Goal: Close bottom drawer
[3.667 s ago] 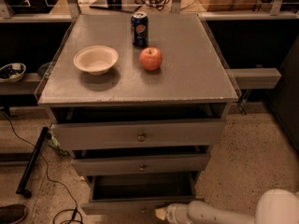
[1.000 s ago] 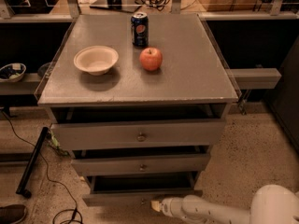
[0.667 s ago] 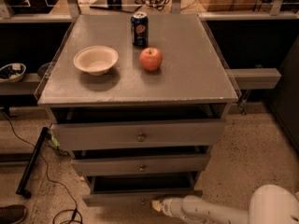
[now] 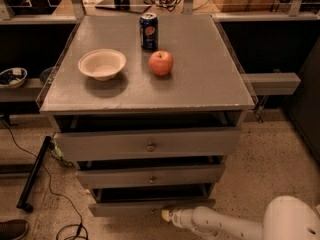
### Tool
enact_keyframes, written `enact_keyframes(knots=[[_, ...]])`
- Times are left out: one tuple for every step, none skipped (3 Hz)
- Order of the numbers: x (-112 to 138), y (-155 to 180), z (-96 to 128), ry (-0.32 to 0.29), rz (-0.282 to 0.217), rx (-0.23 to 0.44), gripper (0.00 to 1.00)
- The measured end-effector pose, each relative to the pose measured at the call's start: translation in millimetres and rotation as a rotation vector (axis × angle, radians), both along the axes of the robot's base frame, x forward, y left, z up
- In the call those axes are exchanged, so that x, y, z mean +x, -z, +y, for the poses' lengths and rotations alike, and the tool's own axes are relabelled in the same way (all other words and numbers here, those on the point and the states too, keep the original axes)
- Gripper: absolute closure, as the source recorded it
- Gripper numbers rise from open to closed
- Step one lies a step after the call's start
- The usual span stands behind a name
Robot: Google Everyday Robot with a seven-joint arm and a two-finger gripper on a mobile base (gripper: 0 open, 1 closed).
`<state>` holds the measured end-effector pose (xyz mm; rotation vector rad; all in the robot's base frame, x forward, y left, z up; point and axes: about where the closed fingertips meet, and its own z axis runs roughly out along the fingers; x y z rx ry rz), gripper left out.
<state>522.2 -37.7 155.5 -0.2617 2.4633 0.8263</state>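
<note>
Camera view: gripper (image 4: pixel 167 215) at bottom drawer (image 4: pixel 125 207) front, just right of centre, grip state can't tell; off-centre push may skew and jam drawer, or tip slips off.

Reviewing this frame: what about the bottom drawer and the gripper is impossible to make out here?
Camera view: the inside of the bottom drawer is dark, shadowed by the middle drawer above it.
Camera view: the gripper sits at the bottom drawer's front, right of centre; whether it touches the panel cannot be told.
Camera view: the arm runs off the lower edge.
</note>
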Motion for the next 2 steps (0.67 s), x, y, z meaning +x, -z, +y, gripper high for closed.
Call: enact_keyframes(knots=[[11, -3, 4, 0.001, -0.020, -0.003, 1.00], [36, -9, 13, 0.003, -0.060, -0.007, 1.00]])
